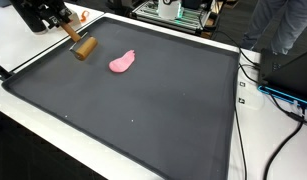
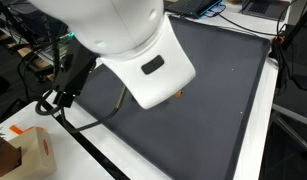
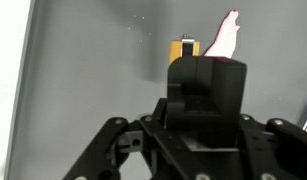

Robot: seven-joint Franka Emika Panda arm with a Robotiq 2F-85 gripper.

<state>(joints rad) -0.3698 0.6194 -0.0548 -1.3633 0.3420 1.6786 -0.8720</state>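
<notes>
In an exterior view, the near stretch of dark mat (image 1: 143, 120) lay bare, with wide room toward 5 o'clock. Farther in, the mat's edge ran close below the gripper (image 1: 59, 22) at 5 o'clock, with white table (image 1: 18, 50) just past it. The wooden hand roller (image 1: 83, 47) was pale brown, a short handle with a stubby round head (in the wrist view it showed as a yellowish block). I had the gripper closed on its handle, the head slanting out toward 4 o'clock at the mat's far corner. A pink lump (image 1: 122, 62) lay at the head's 3 o'clock, near but apart.
</notes>
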